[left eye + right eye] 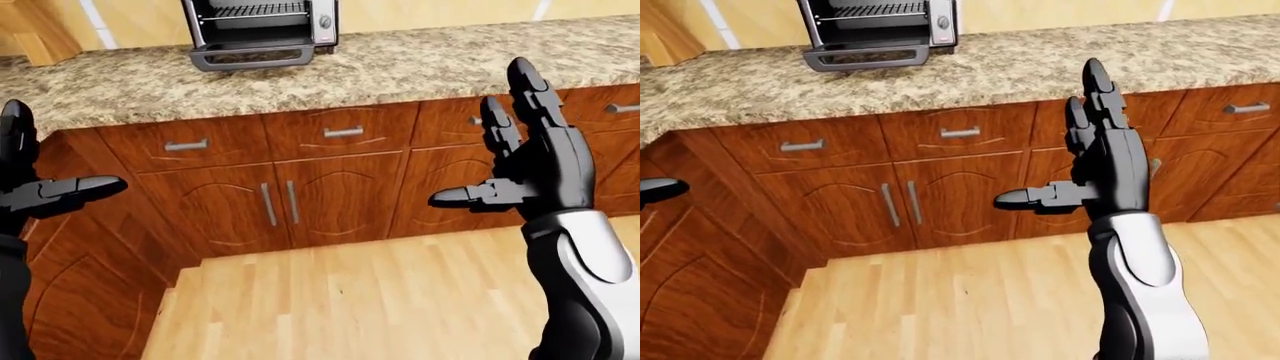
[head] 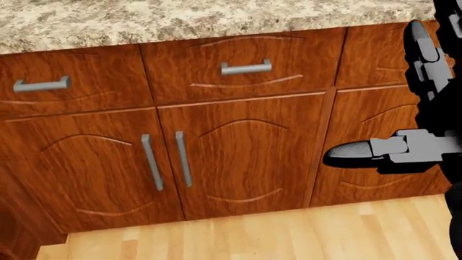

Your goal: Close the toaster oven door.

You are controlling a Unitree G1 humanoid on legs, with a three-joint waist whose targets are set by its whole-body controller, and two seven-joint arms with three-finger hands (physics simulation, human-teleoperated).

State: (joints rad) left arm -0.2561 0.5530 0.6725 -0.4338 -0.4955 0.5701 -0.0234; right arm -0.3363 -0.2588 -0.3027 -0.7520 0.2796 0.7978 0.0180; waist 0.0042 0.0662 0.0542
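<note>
The toaster oven (image 1: 262, 28) sits at the top of the left-eye view on the granite bench (image 1: 420, 64), set well in from the bench's near edge. Its door (image 1: 252, 56) hangs open, folded down flat toward the robot.

Both hands are raised, empty and well apart from it. The right hand (image 1: 540, 161) has its fingers (image 1: 528, 90) together, pointing up, thumb out sideways. The left hand (image 1: 35, 184) is only partly in view at the left edge, though what shows looks much the same.

The main risk is reach. The oven stands far in across the bench, with the cabinets (image 2: 216, 141) between, so a stretch from here would likely fall short or topple the robot forward. A lift from the door's corner could skid the light oven away instead of swinging the door. Fingers could also catch in the closing gap.
</note>
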